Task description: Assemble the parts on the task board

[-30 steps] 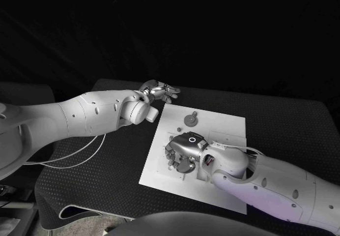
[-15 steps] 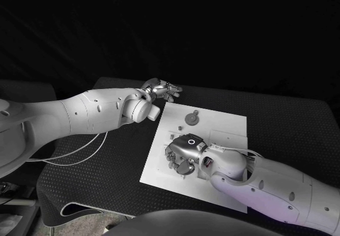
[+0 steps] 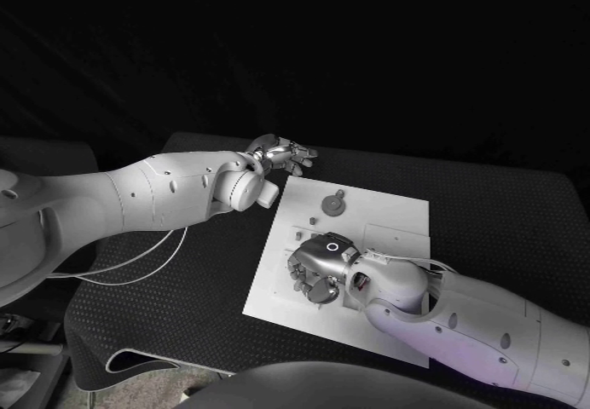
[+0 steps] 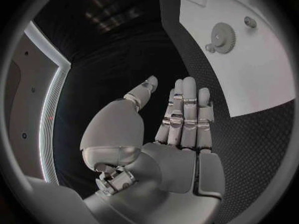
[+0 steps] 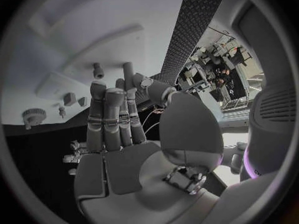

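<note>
right hand [image 3: 322, 258] hovering low over the near half of the board [image 3: 391, 213], palm down, fingers [image 5: 111, 115] stretched out side by side and pressed together, thumb tip brought up to the fingertips, a small thin part pinched between them. the round shape by the fingertips in the head view is the hand's own thumb. small pegs [image 5: 98, 70] and blocks standing on the board ahead of the fingertips in the right wrist view, close but apart from them. a gear [image 3: 332, 204] seated farther up the board, well beyond the right hand and nearer the left.

left hand [image 3: 280, 156] parked off the board's far corner over the black table [image 3: 492, 213], fingers [image 4: 187, 109] straight and close together, thumb apart, holding nothing; same gear [image 4: 224, 34] visible well ahead of its fingertips in the left wrist view.

likely step: setting down the small part that the right hand already holds. best done by lowering first, then opening thumb away from fingers. slow descent advised: small part on a smooth plate apt to skid sideways if nudged by one finger alone. left hand best kept clear, or brought to steady the board's edge if it shifts.
</note>
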